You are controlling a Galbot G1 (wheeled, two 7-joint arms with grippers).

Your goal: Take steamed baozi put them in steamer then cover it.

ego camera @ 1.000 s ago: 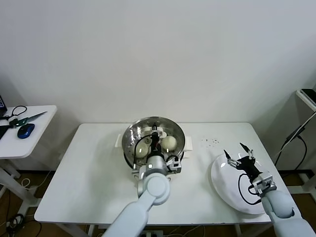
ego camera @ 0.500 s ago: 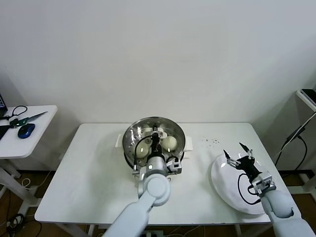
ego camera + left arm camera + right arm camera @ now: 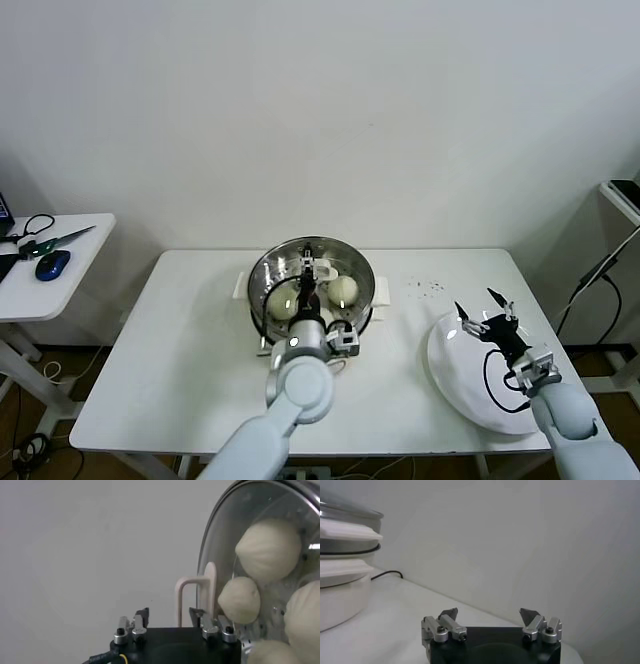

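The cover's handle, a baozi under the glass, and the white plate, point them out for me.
cover handle (image 3: 196,600), left wrist view, on the white loop's side.
baozi (image 3: 267,550), left wrist view, middle of the largest bun behind the glass.
white plate (image 3: 455,385), head view, bare part near its rim.

Plain white wall (image 3: 320,110) behind; white work table (image 3: 180,360) centre; smaller white side table (image 3: 60,275) at left carrying scissors (image 3: 62,238), a blue mouse (image 3: 52,263); cables on floor (image 3: 30,445); lighting even

bright even light, soft shadows, sharp
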